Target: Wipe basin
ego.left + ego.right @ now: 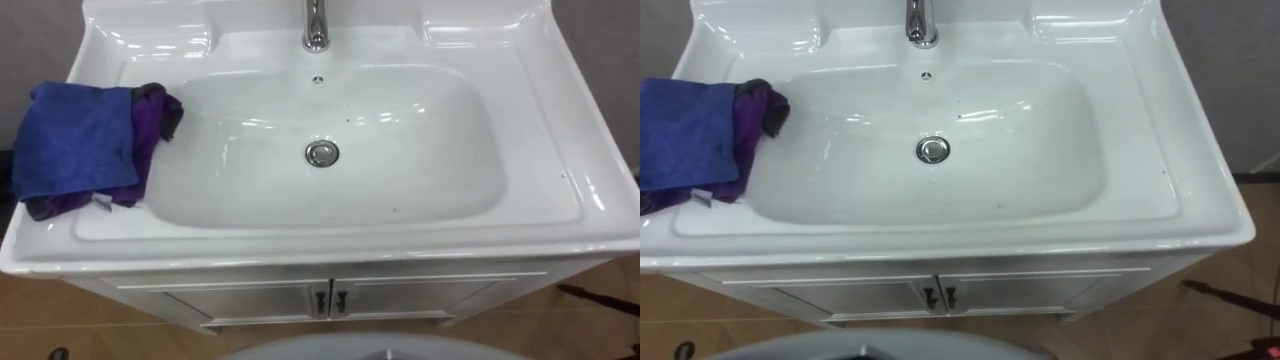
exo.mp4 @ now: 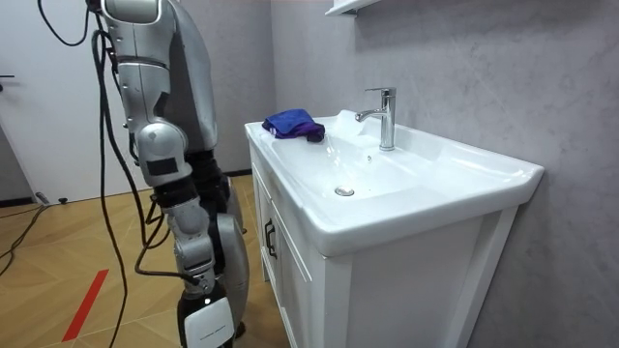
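Lying on the basin's [image 1: 530,150] left ledge, just overhanging the bowl: blue cloth [image 1: 75,140], folded, over a purple cloth [image 1: 150,125]. What looks like a small white label [image 1: 101,201] sits at the front edge, print too small to read. Bowl centre: chrome drain [image 1: 322,153], with the tap [image 1: 316,25] behind it. Below: white cabinet [image 1: 420,295]. Room view: robot stands at the basin front, right hand [image 2: 206,324] hanging low by its leg; cannot tell whether released or clenched.

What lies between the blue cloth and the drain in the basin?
The dark-edged part of the purple cloth: in the left eye view it sticks out beside the blue cloth, and the stretch from there to the drain is bare white basin wall and floor.
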Controlling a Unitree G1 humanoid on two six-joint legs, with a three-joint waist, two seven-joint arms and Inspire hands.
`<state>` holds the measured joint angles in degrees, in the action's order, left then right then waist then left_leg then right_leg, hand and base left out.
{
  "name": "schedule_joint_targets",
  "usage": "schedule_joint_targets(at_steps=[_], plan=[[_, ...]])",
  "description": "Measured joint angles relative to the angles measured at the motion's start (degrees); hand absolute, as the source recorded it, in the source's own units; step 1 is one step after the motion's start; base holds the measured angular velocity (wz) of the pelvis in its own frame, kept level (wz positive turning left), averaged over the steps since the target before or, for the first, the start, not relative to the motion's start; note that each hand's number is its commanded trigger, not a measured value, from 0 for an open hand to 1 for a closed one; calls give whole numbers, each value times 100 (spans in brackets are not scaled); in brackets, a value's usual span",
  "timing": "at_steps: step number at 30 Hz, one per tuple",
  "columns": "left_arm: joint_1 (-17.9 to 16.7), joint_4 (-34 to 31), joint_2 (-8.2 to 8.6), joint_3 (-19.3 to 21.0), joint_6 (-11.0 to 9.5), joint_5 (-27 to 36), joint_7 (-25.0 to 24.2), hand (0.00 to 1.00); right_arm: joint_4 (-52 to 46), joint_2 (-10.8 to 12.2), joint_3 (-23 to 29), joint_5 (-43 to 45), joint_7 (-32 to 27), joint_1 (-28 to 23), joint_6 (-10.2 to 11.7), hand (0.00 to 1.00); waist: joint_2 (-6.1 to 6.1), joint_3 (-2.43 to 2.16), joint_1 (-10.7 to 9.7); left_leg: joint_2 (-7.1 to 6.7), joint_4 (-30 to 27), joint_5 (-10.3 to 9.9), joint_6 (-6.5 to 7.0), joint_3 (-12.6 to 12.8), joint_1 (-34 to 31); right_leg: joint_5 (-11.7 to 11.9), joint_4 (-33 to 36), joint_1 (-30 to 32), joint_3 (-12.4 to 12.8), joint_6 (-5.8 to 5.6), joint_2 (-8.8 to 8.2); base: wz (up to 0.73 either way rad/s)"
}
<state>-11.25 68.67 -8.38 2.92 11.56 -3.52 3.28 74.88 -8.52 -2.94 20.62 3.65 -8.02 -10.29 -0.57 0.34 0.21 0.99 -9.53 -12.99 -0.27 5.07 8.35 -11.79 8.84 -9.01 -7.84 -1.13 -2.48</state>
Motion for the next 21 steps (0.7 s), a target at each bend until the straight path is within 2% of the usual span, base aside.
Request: schedule_joint_targets(at_steps=[5, 13, 21], plan=[[-66, -5, 18, -78, 93, -122, -160, 0, 3, 62, 39, -140, 28, -37, -178, 0, 12, -10, -17, 2, -10, 0, 0, 6, 1, 1, 16, -6, -2, 1, 1, 0], [-131, -25, 64, -70, 166, -117, -283, 0, 120, 103, 204, -1315, -129, -2, -171, 0, 6, -16, -13, 0, -32, 2, -2, 6, 20, 1, 5, -11, -16, 1, -1, 0], [-143, -11, 98, -71, 189, -231, -300, 0, 136, 134, 211, -1329, -315, 105, -169, 0, 45, -10, -7, 8, -84, -4, 1, 34, 4, -6, -5, -10, 0, 3, -5, -1]])
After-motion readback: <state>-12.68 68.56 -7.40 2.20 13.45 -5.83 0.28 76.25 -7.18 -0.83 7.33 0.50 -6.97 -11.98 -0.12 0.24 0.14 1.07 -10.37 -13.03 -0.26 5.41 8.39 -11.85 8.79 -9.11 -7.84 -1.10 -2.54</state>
